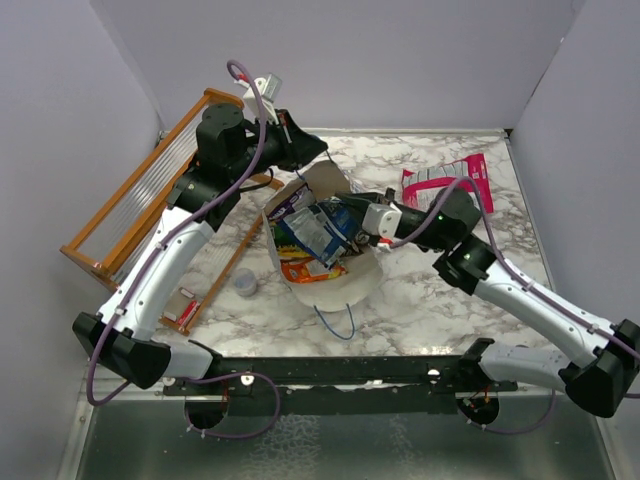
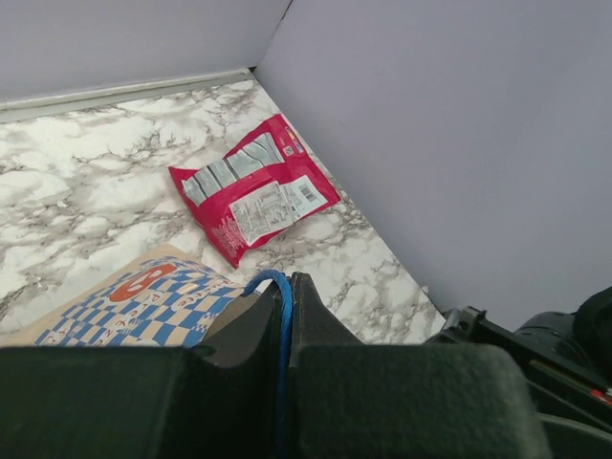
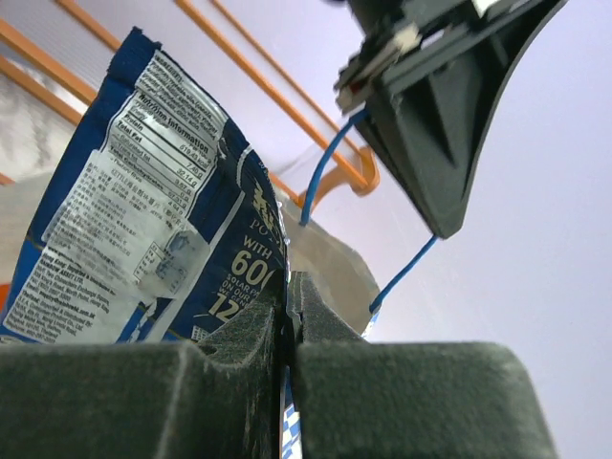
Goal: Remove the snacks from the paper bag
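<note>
Paper bag (image 1: 325,288) stands at mid counter (image 1: 430,300), mouth open upward, several packets inside. Left claw (image 2: 288,287) is clamped on the bag's blue string handle (image 2: 280,311) at the far side, propping the mouth up. Right claw (image 3: 289,287) is at the mouth, pinched on one edge of a blue packet (image 3: 143,210). Pink pouch (image 2: 253,186) is already out, flat near the far right corner.

Step in hand, by my reading: lift the blue packet clear. Go straight up and slowly, so it neither drags its neighbours nor snags the bag's edge. Left side should hold the handle taut as anchor. Set down toward the right edge, beside the pouch, well apart from the bag.
</note>
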{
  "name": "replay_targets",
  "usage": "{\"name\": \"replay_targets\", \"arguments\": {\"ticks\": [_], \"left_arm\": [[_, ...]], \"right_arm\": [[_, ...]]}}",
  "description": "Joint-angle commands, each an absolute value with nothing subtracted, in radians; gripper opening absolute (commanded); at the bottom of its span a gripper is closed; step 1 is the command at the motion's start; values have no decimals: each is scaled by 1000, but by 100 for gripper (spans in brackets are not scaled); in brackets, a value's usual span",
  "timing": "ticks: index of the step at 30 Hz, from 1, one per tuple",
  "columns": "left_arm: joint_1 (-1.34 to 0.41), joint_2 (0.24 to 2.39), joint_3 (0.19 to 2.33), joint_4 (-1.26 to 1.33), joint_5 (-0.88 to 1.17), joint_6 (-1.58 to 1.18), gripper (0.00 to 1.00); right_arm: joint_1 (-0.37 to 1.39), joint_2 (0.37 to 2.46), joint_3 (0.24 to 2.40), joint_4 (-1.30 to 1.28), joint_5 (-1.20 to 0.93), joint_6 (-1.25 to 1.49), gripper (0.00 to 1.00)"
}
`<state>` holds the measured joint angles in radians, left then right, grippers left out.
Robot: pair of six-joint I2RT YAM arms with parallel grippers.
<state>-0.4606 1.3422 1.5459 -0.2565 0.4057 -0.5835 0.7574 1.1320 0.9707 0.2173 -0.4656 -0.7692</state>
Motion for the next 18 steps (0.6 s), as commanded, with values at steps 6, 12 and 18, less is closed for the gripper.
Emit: {"name": "replay_targets", "arguments": {"ticks": [6, 12, 18], "left_arm": [[-460, 1280, 1535, -190, 376, -569, 0], [-460, 1266, 1516, -187, 382, -564, 0], [-460, 1251, 1513, -193, 383, -560, 0]], "right_arm": [[758, 945, 1085, 177, -560, -559, 1], [758, 854, 1256, -41, -476, -538, 1], [758, 829, 1412, -282, 39, -472, 1]]}}
